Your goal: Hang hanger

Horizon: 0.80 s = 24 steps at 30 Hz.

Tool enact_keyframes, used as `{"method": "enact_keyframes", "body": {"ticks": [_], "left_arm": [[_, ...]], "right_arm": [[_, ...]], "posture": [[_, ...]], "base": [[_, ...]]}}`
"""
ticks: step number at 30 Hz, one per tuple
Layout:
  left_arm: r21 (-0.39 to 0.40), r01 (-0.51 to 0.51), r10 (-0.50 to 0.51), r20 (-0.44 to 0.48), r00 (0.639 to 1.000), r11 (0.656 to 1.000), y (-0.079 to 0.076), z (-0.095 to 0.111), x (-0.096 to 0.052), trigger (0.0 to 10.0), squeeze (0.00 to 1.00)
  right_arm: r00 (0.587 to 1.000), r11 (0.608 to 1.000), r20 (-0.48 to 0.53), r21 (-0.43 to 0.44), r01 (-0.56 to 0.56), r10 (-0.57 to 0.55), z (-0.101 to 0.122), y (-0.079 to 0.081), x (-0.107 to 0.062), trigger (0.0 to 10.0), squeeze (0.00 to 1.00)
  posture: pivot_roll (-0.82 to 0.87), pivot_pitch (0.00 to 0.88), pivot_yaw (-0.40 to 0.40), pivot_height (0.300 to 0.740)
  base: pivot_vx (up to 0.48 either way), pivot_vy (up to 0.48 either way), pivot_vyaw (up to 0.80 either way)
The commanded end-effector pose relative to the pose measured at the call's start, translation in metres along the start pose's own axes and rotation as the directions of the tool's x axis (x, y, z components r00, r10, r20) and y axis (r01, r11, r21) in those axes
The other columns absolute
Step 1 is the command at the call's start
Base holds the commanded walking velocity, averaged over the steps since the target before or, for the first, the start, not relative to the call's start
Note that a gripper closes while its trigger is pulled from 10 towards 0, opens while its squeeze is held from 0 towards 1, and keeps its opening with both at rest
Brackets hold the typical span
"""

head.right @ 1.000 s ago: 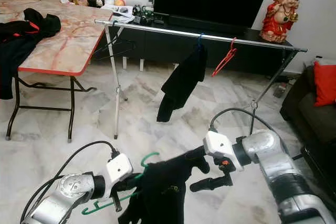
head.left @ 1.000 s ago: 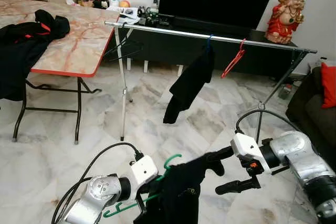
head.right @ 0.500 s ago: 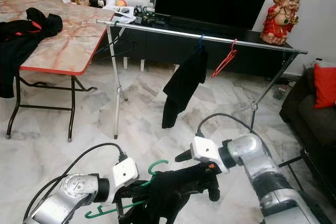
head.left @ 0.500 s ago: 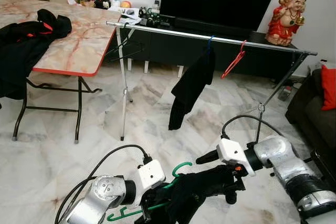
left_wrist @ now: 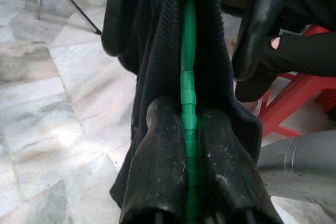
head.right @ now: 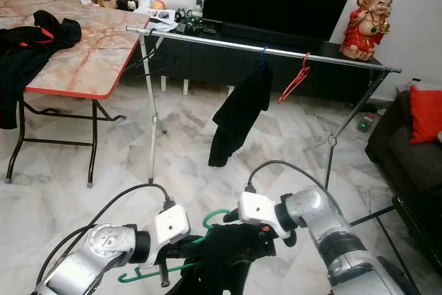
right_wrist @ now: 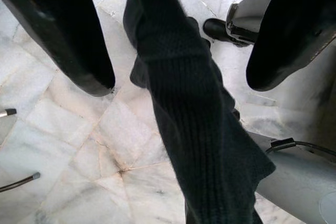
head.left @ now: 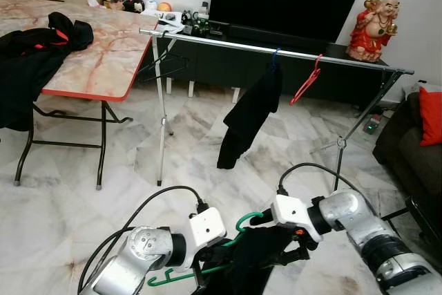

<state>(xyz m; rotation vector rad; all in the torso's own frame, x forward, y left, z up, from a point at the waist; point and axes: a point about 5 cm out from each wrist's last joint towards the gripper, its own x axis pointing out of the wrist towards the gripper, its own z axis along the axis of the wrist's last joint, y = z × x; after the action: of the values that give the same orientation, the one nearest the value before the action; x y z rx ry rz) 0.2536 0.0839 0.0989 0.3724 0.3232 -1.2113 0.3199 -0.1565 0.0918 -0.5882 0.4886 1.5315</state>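
Green plastic hanger (head.left: 228, 262) draped with black knit garment (head.left: 252, 267), pinched in left tool (left_wrist: 187, 145); right tool (right_wrist: 178, 66) spread astride cloth; steel rail (head.left: 276, 50) well ahead.

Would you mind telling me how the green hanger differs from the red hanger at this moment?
The green hanger is clamped in the left gripper low over the floor; the red hanger hangs on the rail. The green hanger carries a black garment; the red hanger is bare. Both look like plastic.

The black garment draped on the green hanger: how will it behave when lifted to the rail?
The black garment looks like a soft knit and sags in folds, so it is probably floppy. It could slide off the thin green hanger. The left gripper pinches both.
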Motion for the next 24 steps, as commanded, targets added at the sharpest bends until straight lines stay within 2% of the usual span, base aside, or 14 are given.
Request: {"method": "enact_keyframes", "body": {"ticks": [1, 2, 24], "left_arm": [[0.042, 0.019, -0.021, 0.046, 0.999, 0.999, -0.0003, 0.0151, 0.0005, 10.0, 0.00], [0.041, 0.019, -0.020, 0.045, 0.999, 0.999, -0.0003, 0.0148, 0.0003, 10.0, 0.00], [0.041, 0.008, -0.010, 0.049, 0.999, 0.999, 0.0003, 0.0176, 0.0006, 10.0, 0.00]], "right_arm": [[1.000, 1.000, -0.005, -0.007, 0.010, -0.011, 0.0013, -0.0031, -0.0055, 0.7, 0.00], [1.000, 1.000, -0.003, -0.006, 0.014, -0.014, 0.0013, -0.0033, -0.0057, 0.0, 0.00], [1.000, 1.000, -0.007, 0.000, -0.009, 0.009, -0.0006, -0.0014, -0.0029, 0.0, 0.00]], "posture": [[0.19, 0.000, -0.177, 0.740], [0.19, 0.000, -0.176, 0.740], [0.19, 0.000, -0.177, 0.740]], "base": [[0.000, 0.000, 0.00], [0.000, 0.000, 0.00], [0.000, 0.000, 0.00]]}}
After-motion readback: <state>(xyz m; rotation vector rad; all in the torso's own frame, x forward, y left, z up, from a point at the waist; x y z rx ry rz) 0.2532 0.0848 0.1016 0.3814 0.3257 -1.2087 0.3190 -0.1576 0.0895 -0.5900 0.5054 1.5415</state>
